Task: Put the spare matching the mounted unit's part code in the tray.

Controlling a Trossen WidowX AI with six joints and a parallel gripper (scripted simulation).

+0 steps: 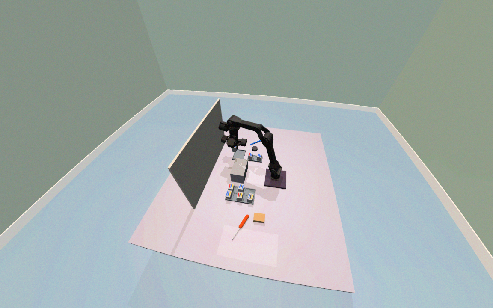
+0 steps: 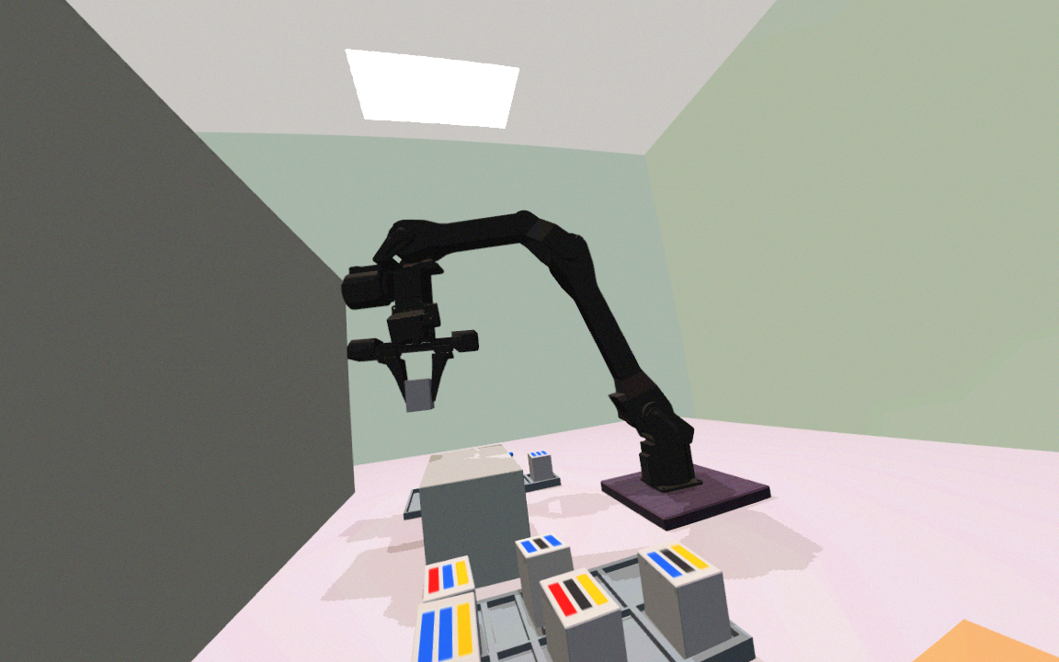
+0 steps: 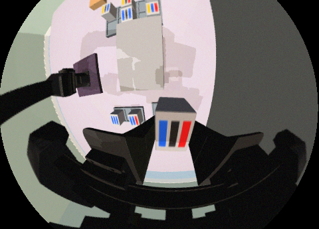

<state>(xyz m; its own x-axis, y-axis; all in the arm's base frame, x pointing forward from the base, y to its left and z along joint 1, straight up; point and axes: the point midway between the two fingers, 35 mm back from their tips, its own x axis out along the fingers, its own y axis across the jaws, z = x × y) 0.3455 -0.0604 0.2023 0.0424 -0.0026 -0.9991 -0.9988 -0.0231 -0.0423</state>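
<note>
grey and small, the spare point(image 2: 418, 395) hung clamped between the fingers of the black gripper point(image 2: 417, 386), its label striped blue, black and red in the wrist view point(image 3: 175, 133). taking the large grey mounted unit point(image 2: 472, 512) as landmark: the held spare was high above and beyond it, close to the dark panel point(image 2: 130, 346). the tray point(image 1: 239, 155) lay on the mat just behind the unit. the rack of other spares point(image 2: 665, 638) sat in front of it; the arm's base plate point(image 2: 743, 492) lay to its right.

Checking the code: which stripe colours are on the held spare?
Blue, black, red on the spare; wrist view.
</note>
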